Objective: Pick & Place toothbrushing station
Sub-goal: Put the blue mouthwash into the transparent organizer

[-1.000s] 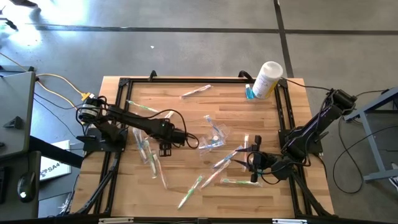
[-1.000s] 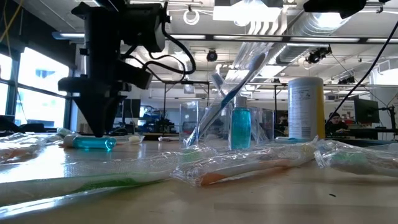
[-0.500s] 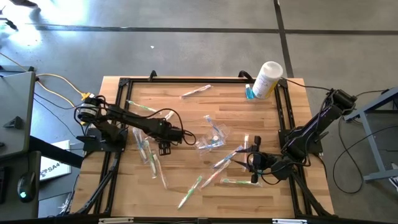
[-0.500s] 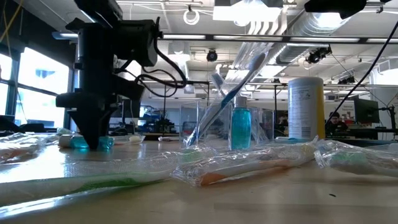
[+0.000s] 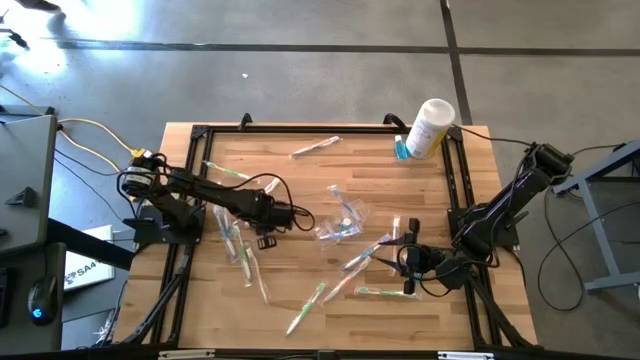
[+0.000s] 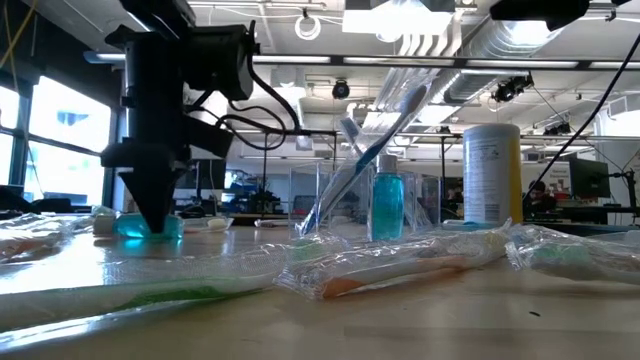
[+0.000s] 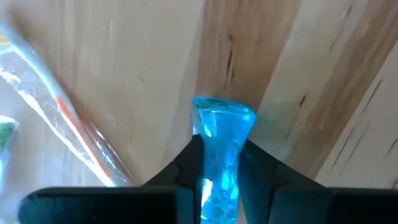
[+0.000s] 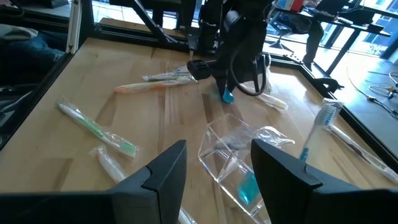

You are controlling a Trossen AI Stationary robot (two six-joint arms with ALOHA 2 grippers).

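A small teal tube (image 7: 222, 134) lies on the wooden table left of the middle, and my left gripper (image 5: 265, 240) stands over it, pointing down, shut on it; the low view shows the same tube (image 6: 172, 227) under the fingers. A clear rigid box (image 5: 340, 220) at the table's middle holds another teal tube (image 6: 387, 205) and toothbrushes. Wrapped toothbrushes (image 5: 240, 250) lie scattered flat on the wood. My right gripper (image 5: 408, 262) hovers open near the right edge, its fingers aimed toward the box (image 8: 239, 146). My left gripper pinches the teal tube between its two fingers, one on each side, coming from above and pointing down. One flat end of the tube (image 7: 222, 111) sticks out beyond the fingers. The tube is at table level, lying flat.
A white canister (image 5: 430, 127) stands at the far right corner with a small teal thing beside it. More wrapped toothbrushes (image 5: 385, 293) lie at the far side (image 5: 315, 147), near edge (image 5: 308, 305) and by the right gripper. Black frame rails (image 5: 190, 180) run along the table's edges.
My left gripper has sunk onto the teal tube, rolled a little about its own axis, and taken hold of the tube, which stays on the table.
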